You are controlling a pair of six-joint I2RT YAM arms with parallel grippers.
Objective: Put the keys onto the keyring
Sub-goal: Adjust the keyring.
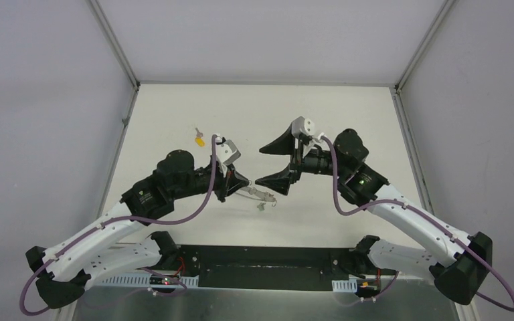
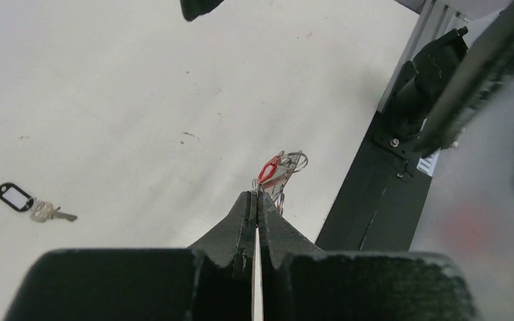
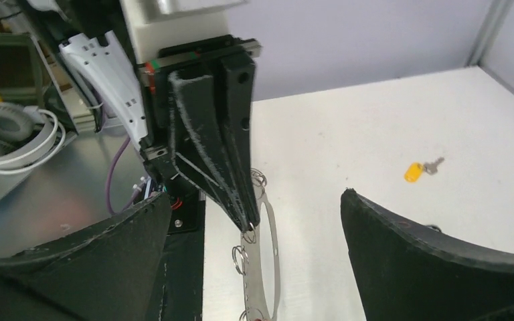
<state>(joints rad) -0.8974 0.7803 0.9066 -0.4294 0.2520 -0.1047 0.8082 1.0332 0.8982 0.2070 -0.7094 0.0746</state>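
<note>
Your left gripper [image 1: 246, 186] is pinching the keyring [image 1: 259, 195] tight at the near middle of the surface [image 1: 348, 107]. Your right gripper [image 1: 260, 165] is gaping (jaws fully spread) just right of it. The yellow-tagged key [image 1: 201, 140] is lying far left, and the black-tagged key [image 2: 30, 202] is lying well apart.

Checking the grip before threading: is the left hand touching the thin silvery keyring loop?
Touching. In the right wrist view the left hand, fingers shut, pinches the thin silvery keyring loop at its tips.
</note>
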